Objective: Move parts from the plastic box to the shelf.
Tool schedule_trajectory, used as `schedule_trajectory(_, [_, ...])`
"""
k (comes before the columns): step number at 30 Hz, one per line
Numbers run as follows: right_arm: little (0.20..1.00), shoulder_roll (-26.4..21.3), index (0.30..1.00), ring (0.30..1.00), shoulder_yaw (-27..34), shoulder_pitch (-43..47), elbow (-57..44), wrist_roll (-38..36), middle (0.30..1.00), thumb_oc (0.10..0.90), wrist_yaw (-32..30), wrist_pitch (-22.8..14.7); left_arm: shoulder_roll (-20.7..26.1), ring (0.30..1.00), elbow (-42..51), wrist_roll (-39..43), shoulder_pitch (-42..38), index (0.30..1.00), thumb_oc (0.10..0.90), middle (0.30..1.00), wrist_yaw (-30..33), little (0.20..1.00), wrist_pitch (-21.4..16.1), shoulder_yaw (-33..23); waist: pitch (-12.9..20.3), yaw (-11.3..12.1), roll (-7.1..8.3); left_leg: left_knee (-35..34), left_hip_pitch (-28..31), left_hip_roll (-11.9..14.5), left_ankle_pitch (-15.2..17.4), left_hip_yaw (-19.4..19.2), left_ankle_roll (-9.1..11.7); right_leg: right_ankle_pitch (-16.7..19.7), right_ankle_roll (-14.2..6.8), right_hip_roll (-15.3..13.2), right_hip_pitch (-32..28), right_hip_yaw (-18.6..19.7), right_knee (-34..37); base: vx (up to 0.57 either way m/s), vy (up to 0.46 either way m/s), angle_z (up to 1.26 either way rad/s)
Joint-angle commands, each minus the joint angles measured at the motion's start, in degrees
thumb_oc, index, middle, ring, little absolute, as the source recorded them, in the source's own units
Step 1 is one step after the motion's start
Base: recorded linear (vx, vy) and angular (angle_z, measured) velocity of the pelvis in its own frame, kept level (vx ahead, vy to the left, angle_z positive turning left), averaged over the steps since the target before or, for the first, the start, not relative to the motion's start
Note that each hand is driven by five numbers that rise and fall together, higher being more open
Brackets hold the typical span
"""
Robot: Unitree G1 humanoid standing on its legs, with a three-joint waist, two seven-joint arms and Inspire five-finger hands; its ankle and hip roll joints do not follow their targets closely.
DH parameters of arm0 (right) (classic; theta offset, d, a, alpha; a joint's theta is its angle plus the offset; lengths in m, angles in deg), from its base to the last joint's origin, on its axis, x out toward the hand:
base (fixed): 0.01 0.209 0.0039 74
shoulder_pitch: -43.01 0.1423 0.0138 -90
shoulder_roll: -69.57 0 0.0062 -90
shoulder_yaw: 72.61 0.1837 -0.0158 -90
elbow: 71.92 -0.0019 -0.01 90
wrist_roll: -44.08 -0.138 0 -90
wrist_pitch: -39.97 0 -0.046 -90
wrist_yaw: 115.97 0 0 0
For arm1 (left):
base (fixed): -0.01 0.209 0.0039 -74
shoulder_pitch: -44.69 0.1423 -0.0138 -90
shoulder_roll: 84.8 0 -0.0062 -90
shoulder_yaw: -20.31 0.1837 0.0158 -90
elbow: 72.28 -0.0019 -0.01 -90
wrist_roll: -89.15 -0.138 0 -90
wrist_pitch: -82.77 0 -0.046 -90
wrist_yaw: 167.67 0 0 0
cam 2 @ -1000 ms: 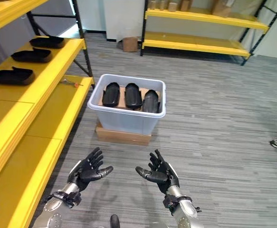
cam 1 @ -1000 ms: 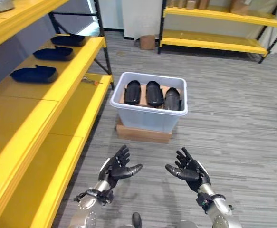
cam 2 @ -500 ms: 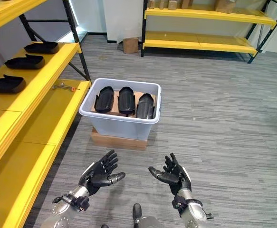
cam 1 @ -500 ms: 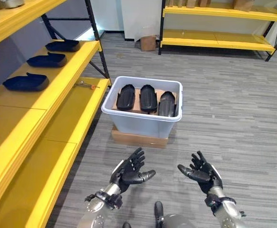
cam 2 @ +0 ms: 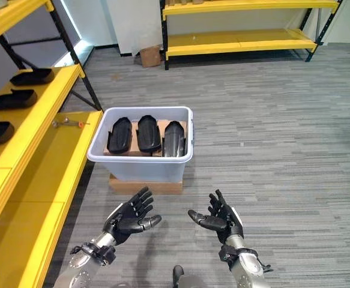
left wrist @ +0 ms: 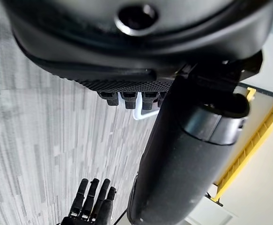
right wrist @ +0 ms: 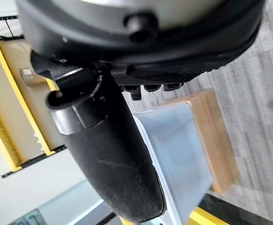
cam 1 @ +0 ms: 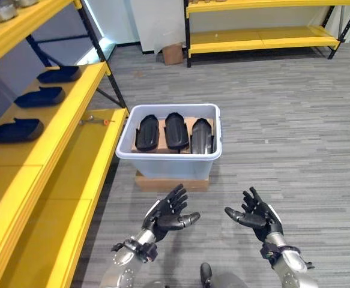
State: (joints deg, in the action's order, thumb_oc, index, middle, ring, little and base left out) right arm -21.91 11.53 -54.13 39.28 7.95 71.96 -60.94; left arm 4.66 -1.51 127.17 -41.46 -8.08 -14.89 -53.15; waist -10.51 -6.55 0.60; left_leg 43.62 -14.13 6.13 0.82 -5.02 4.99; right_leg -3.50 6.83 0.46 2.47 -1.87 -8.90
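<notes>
So far I'm counting three parts (cam 1: 36, 97) lying on the shelf (cam 1: 72, 129) at left, while three more parts (cam 1: 176, 131) are still sitting in the box (cam 1: 170, 165) on the floor ahead. My left robot hand (cam 1: 168, 213) and right robot hand (cam 1: 256, 213) are hanging near me, short of the box, fingers spread wide, palms facing each other, holding and touching nothing.

Two silver-grey arms, each with a dark fingered robot hand (cam 1: 168, 214) and black wrist collar.
</notes>
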Motion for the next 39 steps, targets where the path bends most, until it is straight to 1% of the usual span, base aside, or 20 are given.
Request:
schedule_trajectory(1, [1.000,-1.5,1.000,1.000,1.8,3.4,-3.8,-0.8,1.000,0.900,4.4,-5.6,1.4,1.000,3.4,3.4,-1.4,1.000,0.900,1.000,-0.8,1.000,-5.2,-1.6,1.9,-0.5,1.03,-18.9,7.4,-0.1,-7.7,-4.0,-2.8,3.0,-6.0,-1.5,-2.9,-0.5,3.6,0.26,0.278,-0.45])
schedule_trajectory(2, [1.000,-1.7,1.000,1.000,1.7,3.7,-4.2,-0.6,1.000,0.900,4.5,-4.9,1.8,1.000,3.4,3.8,-1.3,1.000,0.900,1.000,-0.7,1.000,-4.8,-1.6,1.8,-0.3,0.48,-25.2,7.6,0.7,-9.1,-2.9,-2.4,2.7,-6.5,-1.4,-3.6,0.3,3.5,0.21,0.235,-0.51])
schedule_trajectory(3, [1.000,-1.8,1.000,1.000,1.6,3.6,-4.3,-0.6,1.000,0.900,4.5,-4.8,1.8,1.000,3.4,3.8,-1.3,1.000,0.900,1.000,-0.8,1.000,-4.8,-1.7,1.6,-0.3,0.48,-26.5,8.0,0.7,-9.4,-2.7,-2.4,2.5,-6.6,-1.5,-4.0,0.4,3.6,0.24,0.257,-0.48])
schedule_trajectory(5, [1.000,-3.2,1.000,1.000,1.0,3.6,-4.9,0.6,1.000,0.900,5.4,-4.0,3.0,1.000,3.1,3.3,-1.2,1.000,0.900,1.000,-4.0,1.000,-4.1,-1.9,1.3,0.6,-0.35,-39.4,7.8,2.8,-13.1,1.4,-0.8,1.8,-7.8,-1.9,-6.4,2.3,4.3,0.29,0.320,-0.28])
schedule_trajectory(7, [1.000,-4.1,1.000,1.000,0.5,4.0,-4.4,0.6,1.000,0.900,6.2,-4.0,3.4,1.000,2.9,2.4,-0.7,1.000,0.900,1.000,-4.5,1.000,-3.7,-2.1,1.0,1.3,-0.53,-43.8,7.6,4.0,-14.9,3.6,-0.1,1.6,-8.2,-2.3,-7.7,3.7,4.6,0.21,0.244,-0.16])
schedule_trajectory(9, [1.000,-5.0,1.000,1.000,-0.3,4.4,-4.5,-0.2,1.000,0.900,8.5,-4.0,3.6,1.000,1.1,1.4,-0.8,1.000,0.900,1.000,-4.6,1.000,-4.6,-2.6,0.7,1.9,-0.46,-47.5,5.6,5.3,-14.3,4.8,0.3,0.7,-9.0,-3.9,-9.2,4.6,4.1,0.28,0.423,-0.42])
schedule_trajectory(12, [1.000,-5.6,1.000,1.000,-0.6,4.5,-4.7,-0.1,1.000,0.900,10.1,-3.8,3.5,1.000,-0.8,1.7,-1.3,1.000,0.900,1.000,-3.5,1.000,-5.6,-3.2,1.0,1.9,-1.23,-47.5,6.3,4.8,-12.6,4.9,0.5,0.1,-9.8,-5.2,-9.6,4.7,3.6,0.22,0.397,-0.53])
schedule_trajectory(14, [1.000,-5.5,1.000,1.000,-0.6,4.3,-4.9,-1.1,1.000,0.900,9.8,-3.4,4.2,1.000,-3.5,1.6,-2.0,1.000,0.900,1.000,-3.7,1.000,-4.5,-3.5,1.7,1.7,-2.50,-46.2,9.2,3.7,-11.2,4.0,0.0,-1.2,-11.0,-7.3,-10.1,3.4,1.9,0.26,0.571,-0.59])
schedule_trajectory(17, [1.000,-4.8,1.000,1.000,-0.2,3.7,-5.6,-1.9,1.000,0.900,9.6,-2.9,4.8,1.000,-4.8,0.5,-2.3,1.000,0.900,1.000,-4.2,1.000,-5.2,-2.8,2.3,1.8,-2.46,-45.2,10.4,1.9,-9.7,3.4,-1.0,-1.4,-12.1,-8.8,-10.5,2.4,1.0,0.14,0.343,-0.13])
schedule_trajectory(19, [1.000,-3.5,1.000,1.000,0.0,3.1,-6.9,-0.1,1.000,0.900,8.5,-2.4,5.1,1.000,-4.3,-0.1,-2.4,1.000,0.900,1.000,-3.6,1.000,-4.9,-2.8,2.7,2.1,-2.45,-44.8,10.9,0.1,-8.8,2.6,-2.5,-1.5,-12.6,-10.1,-10.1,1.3,-0.8,0.13,0.383,0.28])
schedule_trajectory(21, [1.000,-1.8,1.000,1.000,-0.5,2.8,-8.3,1.2,1.000,0.900,6.5,-2.7,5.7,1.000,-3.4,-1.3,-2.3,1.000,0.900,1.000,-2.4,1.000,-4.9,-3.1,3.0,2.9,-1.97,-44.0,11.0,-2.1,-7.5,0.9,-5.0,1.3,-13.4,-11.8,-8.1,-0.6,-5.7,0.10,0.379,0.20])
schedule_trajectory(24, [1.000,-0.9,1.000,1.000,-0.6,2.8,-8.7,1.3,1.000,0.900,4.6,-3.4,6.2,1.000,-2.6,-2.9,-2.3,1.000,0.900,1.000,-0.8,1.000,-5.2,-3.5,3.2,4.0,-1.38,-43.7,10.8,-3.9,-6.4,-0.5,-6.7,4.4,-13.4,-13.5,-6.8,-2.3,-9.4,0.06,0.253,0.10])
schedule_trajectory(26, [1.000,-0.2,1.000,1.000,-0.4,3.2,-8.6,1.4,1.000,0.900,2.8,-4.2,6.1,1.000,-2.2,-2.1,-2.4,1.000,0.900,1.000,0.3,1.000,-6.0,-4.2,3.3,5.4,-1.08,-43.8,11.5,-5.4,-5.3,-2.2,-8.1,9.1,-13.5,-17.0,-4.8,-5.3,-15.1,0.07,0.279,0.13])
schedule_trajectory(28, [1.000,0.3,1.000,1.000,-0.2,3.8,-8.3,1.6,1.000,0.900,2.4,-4.5,5.8,1.000,-1.5,-2.0,-1.8,1.000,0.900,1.000,0.5,1.000,-6.3,-5.4,3.1,6.5,-1.06,-44.1,12.6,-5.7,-4.6,-3.7,-8.7,10.9,-13.7,-18.8,-3.0,-7.1,-19.9,0.09,0.249,0.04])
schedule_trajectory(30, [1.000,0.2,1.000,1.000,-0.5,4.4,-9.0,1.6,1.000,0.900,0.9,-4.1,5.9,1.000,-0.3,-2.2,-1.9,1.000,0.900,1.000,1.4,1.000,-7.0,-6.0,2.4,5.7,-0.54,-45.4,14.6,-6.4,-4.0,-3.7,-9.0,8.6,-13.6,-12.3,-0.1,-6.2,-19.2,0.12,0.115,-0.09])
schedule_trajectory(32, [1.000,-0.3,1.000,1.000,-0.8,5.1,-9.0,1.4,1.000,0.900,0.7,-4.1,5.8,1.000,0.6,-2.0,-2.6,1.000,0.900,1.000,2.1,1.000,-6.8,-6.4,2.1,5.1,-0.31,-46.2,16.0,-6.4,-3.8,-4.0,-8.7,8.4,-13.2,-9.0,2.2,-6.7,-15.7,0.09,-0.011,0.05])
schedule_trajectory(34, [1.000,-0.7,1.000,1.000,-0.9,5.7,-8.7,0.8,1.000,0.900,0.7,-4.2,5.7,1.000,1.1,-2.2,-2.9,1.000,0.900,1.000,2.2,1.000,-6.6,-6.5,1.7,5.0,0.08,-46.6,16.7,-6.4,-3.5,-4.3,-8.4,8.3,-13.2,-8.1,2.8,-7.5,-12.3,0.08,-0.054,-0.03])
schedule_trajectory(35, [1.000,-0.8,1.000,1.000,-0.7,6.2,-8.3,0.7,1.000,0.900,0.4,-4.2,5.4,1.000,1.7,-2.5,-2.9,1.000,0.900,1.000,2.3,1.000,-6.1,-6.5,1.5,4.7,0.70,-46.9,17.5,-6.7,-2.9,-4.2,-8.3,8.9,-13.5,-7.2,3.7,-7.6,-7.7,0.15,-0.094,-0.07])
schedule_trajectory(37, [1.000,-1.0,1.000,1.000,-0.4,6.6,-8.0,0.2,1.000,0.900,0.1,-4.1,5.1,1.000,2.1,-3.2,-2.9,1.000,0.900,1.000,2.2,1.000,-5.8,-6.1,1.2,4.0,1.22,-47.3,18.6,-7.1,-2.4,-3.4,-8.1,9.7,-13.8,-6.1,4.2,-6.5,-2.4,0.19,-0.101,-0.03])
schedule_trajectory(39, [1.000,-0.6,1.000,1.000,0.4,6.8,-7.5,0.5,1.000,0.900,-0.8,-3.8,4.9,1.000,2.8,-3.8,-2.5,1.000,0.900,1.000,1.1,1.000,-5.2,-5.1,0.9,2.6,1.95,-48.1,20.7,-7.9,-0.9,-1.2,-7.9,13.2,-14.7,-4.8,6.6,-3.1,3.0,0.24,-0.099,0.13])
